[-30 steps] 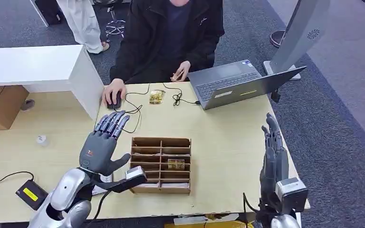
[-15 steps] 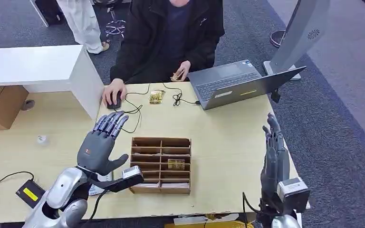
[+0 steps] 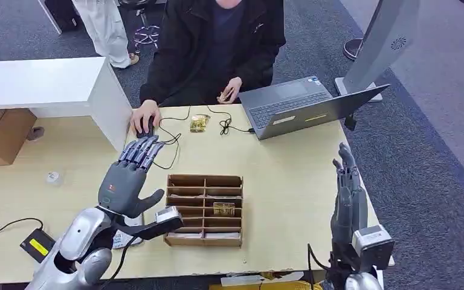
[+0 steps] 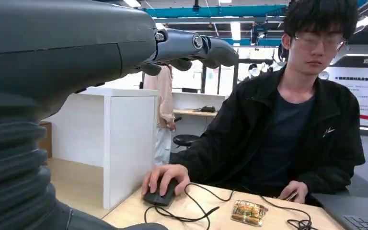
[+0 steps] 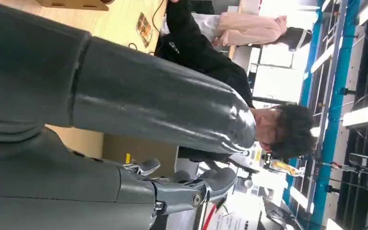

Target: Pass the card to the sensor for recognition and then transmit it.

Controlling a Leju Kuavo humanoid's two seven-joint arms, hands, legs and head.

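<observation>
The person in the black jacket (image 3: 217, 48) is cut off at the top edge in the head view. The small gold thing in the brown wooden box with many slots (image 3: 204, 209) is too small to tell. The silver laptop (image 3: 305, 106) shows its back, so its screen is hidden. The grey stand (image 3: 380, 45) is cut off too.

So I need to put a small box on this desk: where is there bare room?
Bare wood lies between the wooden organizer and the right hand, below the laptop. Another patch sits left of the left hand, beside the white cabinet. Crowded: the cables near the mouse.
</observation>
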